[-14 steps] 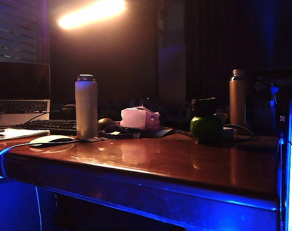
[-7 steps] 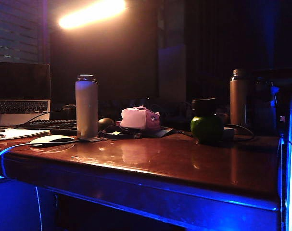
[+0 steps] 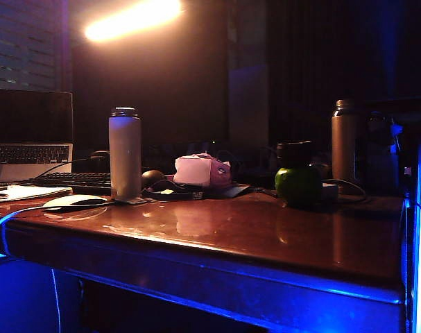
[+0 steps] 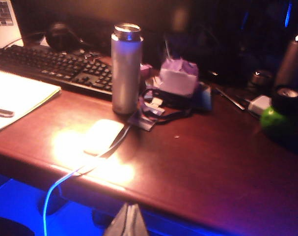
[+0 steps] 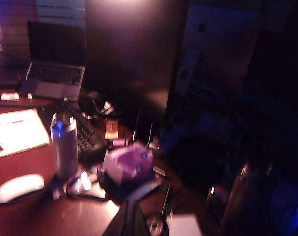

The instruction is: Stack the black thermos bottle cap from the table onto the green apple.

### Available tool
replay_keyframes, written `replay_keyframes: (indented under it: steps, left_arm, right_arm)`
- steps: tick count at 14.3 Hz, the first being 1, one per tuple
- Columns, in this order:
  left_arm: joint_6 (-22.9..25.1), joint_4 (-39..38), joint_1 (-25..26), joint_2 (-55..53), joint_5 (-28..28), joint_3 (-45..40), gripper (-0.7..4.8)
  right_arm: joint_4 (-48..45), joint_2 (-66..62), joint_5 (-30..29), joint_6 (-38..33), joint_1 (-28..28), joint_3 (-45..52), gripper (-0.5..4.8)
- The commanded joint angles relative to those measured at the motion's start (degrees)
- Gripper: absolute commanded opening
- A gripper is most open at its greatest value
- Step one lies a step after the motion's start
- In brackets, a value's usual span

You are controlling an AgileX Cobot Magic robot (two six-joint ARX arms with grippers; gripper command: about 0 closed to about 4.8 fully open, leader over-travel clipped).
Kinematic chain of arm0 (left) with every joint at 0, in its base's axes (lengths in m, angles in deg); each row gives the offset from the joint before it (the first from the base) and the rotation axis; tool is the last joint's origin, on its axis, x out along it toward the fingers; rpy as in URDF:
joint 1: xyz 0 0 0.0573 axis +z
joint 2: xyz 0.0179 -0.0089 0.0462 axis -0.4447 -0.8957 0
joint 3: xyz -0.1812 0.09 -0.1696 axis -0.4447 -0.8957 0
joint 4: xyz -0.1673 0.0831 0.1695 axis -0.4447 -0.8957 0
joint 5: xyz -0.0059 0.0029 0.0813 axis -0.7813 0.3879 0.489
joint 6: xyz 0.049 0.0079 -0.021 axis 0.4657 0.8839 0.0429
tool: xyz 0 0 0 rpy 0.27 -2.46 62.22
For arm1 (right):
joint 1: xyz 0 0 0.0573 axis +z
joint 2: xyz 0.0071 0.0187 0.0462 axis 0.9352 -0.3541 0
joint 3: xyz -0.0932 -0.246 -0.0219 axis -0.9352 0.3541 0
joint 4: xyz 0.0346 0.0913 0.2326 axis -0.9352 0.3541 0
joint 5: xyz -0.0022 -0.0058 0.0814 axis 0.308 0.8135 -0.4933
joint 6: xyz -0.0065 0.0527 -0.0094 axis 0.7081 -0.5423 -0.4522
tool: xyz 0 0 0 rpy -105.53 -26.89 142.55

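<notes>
The green apple (image 3: 297, 184) stands on the table (image 3: 265, 236) at the right, and the black thermos bottle cap (image 3: 295, 154) sits upright on top of it. In the left wrist view the same apple (image 4: 275, 124) carries the cap (image 4: 289, 98), whose pale inner ring faces up. My left gripper (image 4: 130, 220) is shut and empty, just off the table's front edge (image 4: 139, 189), far from the apple. My right gripper (image 5: 131, 216) is shut and empty too, above the table near the pink-white lump (image 5: 128, 164). That view shows the cap at its bottom edge. Neither gripper appears in the exterior view.
A tall pale grey bottle (image 3: 124, 154) and a white mouse (image 3: 75, 201) with its cable stand at the left. Keyboard (image 3: 71, 182) and laptop (image 3: 28, 135) lie behind. The pink-white lump (image 3: 200, 171) sits mid-table among cables. A bronze bottle (image 3: 342, 142) stands behind the apple.
</notes>
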Motion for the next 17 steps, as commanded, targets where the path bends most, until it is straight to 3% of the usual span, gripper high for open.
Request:
replay_keyframes:
  steps: [1,3,6,10,17]
  left_arm:
    - [-0.15,1.18,0.07,0.02,0.24,-4.31,-0.03]
    - [-0.15,2.6,0.07,0.02,2.19,-5.81,-0.03]
    - [-0.17,3.65,0.07,0.09,3.23,-7.23,-0.03]
    - [-0.11,6.34,0.07,0.09,3.41,-13.31,-0.03]
    - [0.48,8.5,-0.07,1.01,3.37,-20.46,-0.03]
  right_arm:
    - [-8.0,8.68,-0.07,0.17,0.09,14.08,-0.05]
    - [-12.02,16.94,0.17,0.17,0.04,25.59,-0.05]
    - [-10.71,30.21,1.03,0.11,-0.02,38.95,-0.06]
    - [-4.92,46.14,7.23,-10.47,-0.04,52.26,-0.05]
    - [-4.24,46.45,10.45,-11.85,-0.04,61.7,-0.05]
